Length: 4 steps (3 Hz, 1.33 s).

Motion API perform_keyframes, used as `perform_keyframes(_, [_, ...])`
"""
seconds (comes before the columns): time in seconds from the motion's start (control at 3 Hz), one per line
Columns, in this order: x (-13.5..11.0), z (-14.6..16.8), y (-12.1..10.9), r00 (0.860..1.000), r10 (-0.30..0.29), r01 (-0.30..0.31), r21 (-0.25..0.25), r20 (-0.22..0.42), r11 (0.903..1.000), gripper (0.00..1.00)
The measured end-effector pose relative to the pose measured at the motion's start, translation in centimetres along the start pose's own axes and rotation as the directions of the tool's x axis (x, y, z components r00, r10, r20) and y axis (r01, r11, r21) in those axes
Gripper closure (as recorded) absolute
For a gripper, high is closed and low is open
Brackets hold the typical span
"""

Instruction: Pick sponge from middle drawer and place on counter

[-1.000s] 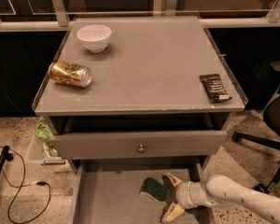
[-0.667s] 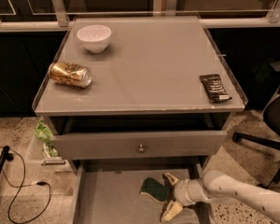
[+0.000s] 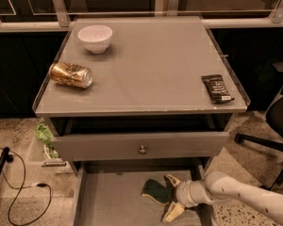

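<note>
Down below the counter's (image 3: 151,79) front edge, the sponge (image 3: 154,191) sits in the middle drawer (image 3: 113,197), gripper (image 3: 171,196) spread open beside it; looks light and squishy, so pinch across its middle.

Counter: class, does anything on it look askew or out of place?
Yes: the gold can lies on its side near the left edge of the counter. The gripper sits open in the middle drawer, beside the sponge.
</note>
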<state>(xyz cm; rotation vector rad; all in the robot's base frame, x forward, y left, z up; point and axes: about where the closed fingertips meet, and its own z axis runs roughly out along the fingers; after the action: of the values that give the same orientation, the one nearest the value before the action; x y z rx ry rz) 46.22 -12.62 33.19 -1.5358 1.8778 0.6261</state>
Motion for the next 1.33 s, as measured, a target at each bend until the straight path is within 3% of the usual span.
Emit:
perform_keyframes(0.33, [-3.6,-2.1,2.3,0.999,-0.027,0.027,0.0,-0.034,0.9996,0.0])
perform_keyframes(0.67, [-3.6,-2.1,2.3,0.999,-0.027,0.027,0.0,-0.034,0.9996,0.0])
perform_keyframes(1.33, [-3.0,-1.3,0.2,0.997,0.065,-0.063,0.068,-0.029,0.9957,0.0])
